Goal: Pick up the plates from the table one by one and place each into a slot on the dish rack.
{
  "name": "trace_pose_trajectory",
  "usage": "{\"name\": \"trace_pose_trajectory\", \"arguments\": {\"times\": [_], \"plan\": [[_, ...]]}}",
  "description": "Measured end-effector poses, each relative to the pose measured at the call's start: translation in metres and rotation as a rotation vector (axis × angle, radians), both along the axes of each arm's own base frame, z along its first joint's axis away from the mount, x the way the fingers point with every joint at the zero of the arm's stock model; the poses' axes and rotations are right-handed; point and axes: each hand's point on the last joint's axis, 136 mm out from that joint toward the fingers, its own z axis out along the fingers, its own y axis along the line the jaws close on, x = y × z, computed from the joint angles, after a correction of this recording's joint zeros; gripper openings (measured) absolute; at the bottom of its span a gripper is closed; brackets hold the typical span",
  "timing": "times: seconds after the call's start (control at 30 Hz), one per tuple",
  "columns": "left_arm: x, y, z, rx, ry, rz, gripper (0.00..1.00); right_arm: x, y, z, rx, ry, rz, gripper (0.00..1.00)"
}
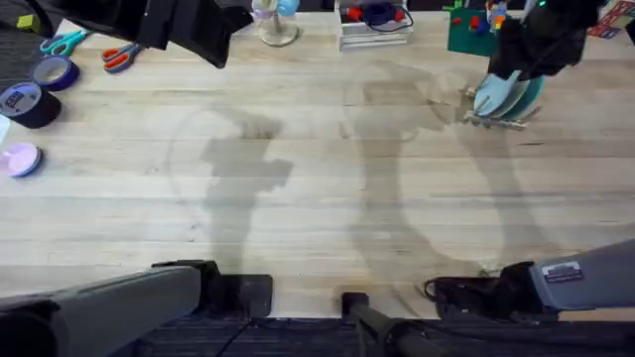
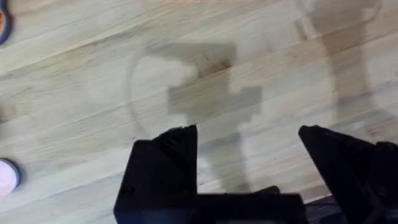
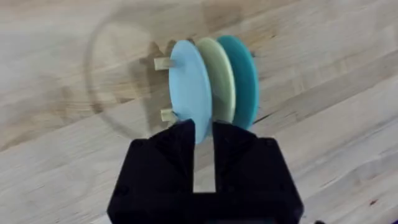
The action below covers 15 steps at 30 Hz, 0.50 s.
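Note:
Three plates stand on edge in the dish rack at the far right of the table: a pale sky-blue plate, a cream one and a teal one. In the overhead view the plates sit in the rack under the dark right arm. My right gripper is at the rim of the sky-blue plate, its fingers closed to a narrow gap on that rim. My left gripper hangs open over bare wood at the far left, holding nothing.
Two dark tape rolls, a pink disc and scissors lie at the left edge. A white tray and a green object stand along the back. Both arm bases are at the front edge.

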Motion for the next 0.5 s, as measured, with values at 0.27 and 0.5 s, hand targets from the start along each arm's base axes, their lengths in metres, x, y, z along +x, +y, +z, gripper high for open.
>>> {"name": "trace_pose_trajectory", "arguments": {"times": [0.27,0.5], "plan": [[0.000,0.000,0.000,0.000,0.000,0.000,0.994,-0.028,-0.001,0.069,0.005,-0.161,0.005,0.390],[0.000,0.000,0.000,0.000,0.000,0.000,0.995,-0.078,-0.004,0.106,0.003,-0.196,0.015,0.610]]}}
